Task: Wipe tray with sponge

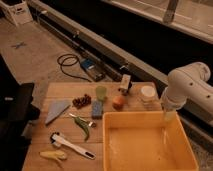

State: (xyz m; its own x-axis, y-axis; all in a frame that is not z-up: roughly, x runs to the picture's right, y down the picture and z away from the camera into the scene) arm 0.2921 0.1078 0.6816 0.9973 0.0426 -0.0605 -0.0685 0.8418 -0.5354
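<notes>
The yellow tray [116, 150] sits on the right front part of the wooden table. The blue-grey sponge [97, 108] lies on the tabletop just left of the tray's far left corner, apart from it. My white arm [187, 85] comes in from the right and points down over the tray's far right side. My gripper [166, 124] hangs at the arm's end, just inside the tray's far wall, well away from the sponge.
On the table [60, 90] are a grey wedge [56, 111], dark grapes [82, 101], a pale green cup [101, 92], an orange fruit [118, 102], a white jar [147, 92], a green pepper [84, 126], a white-handled tool [72, 145] and a banana [53, 155]. A cable and box [90, 67] lie on the floor behind.
</notes>
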